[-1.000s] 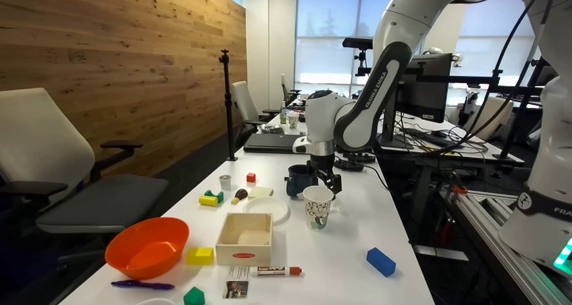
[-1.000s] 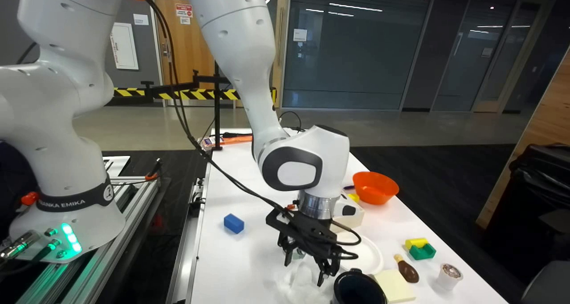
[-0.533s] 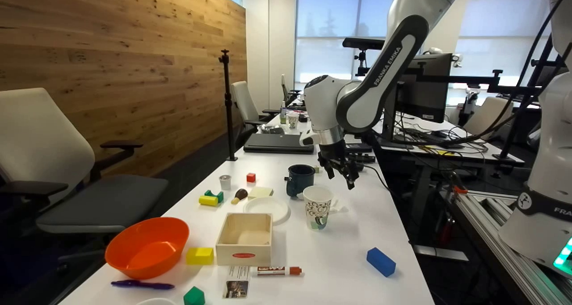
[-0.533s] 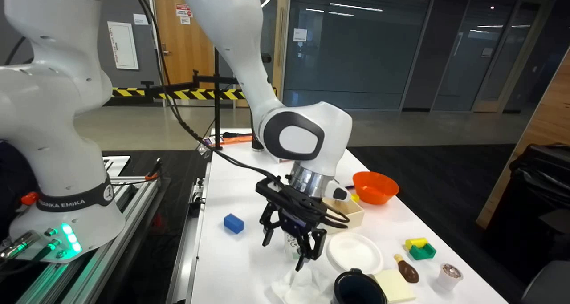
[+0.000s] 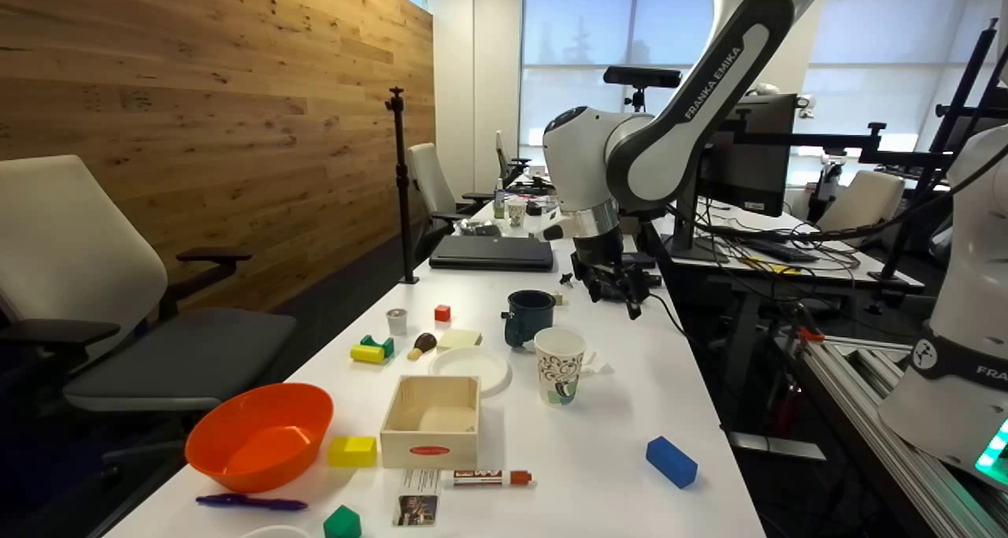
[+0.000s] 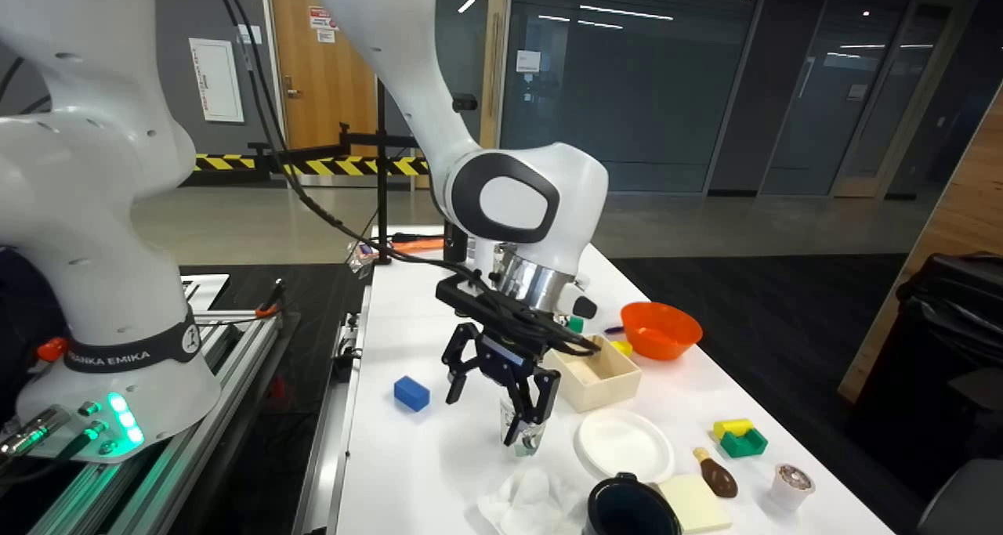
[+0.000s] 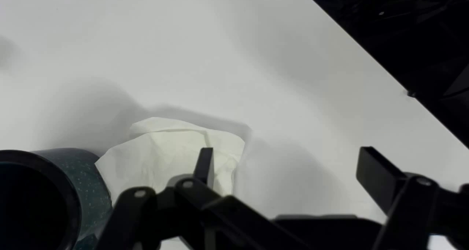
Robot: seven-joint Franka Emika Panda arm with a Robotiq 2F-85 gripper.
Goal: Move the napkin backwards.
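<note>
The napkin is a crumpled white sheet lying on the white table. It shows in the wrist view and in an exterior view. In an exterior view the paper cup hides most of it. It lies beside the dark mug, close against it in the wrist view. My gripper is open and empty. In both exterior views the gripper is raised above the table, apart from the napkin. In the wrist view one finger overlaps the napkin and the other is over bare table.
A dark mug and a patterned paper cup stand by the napkin. A white plate, wooden box, sticky notes, orange bowl and blue block are around. The table edge shows in the wrist view.
My gripper has risen from low over the napkin, moving up and away from it, with its fingers apart. The napkin looks more spread out on the table and stays beside the mug.
</note>
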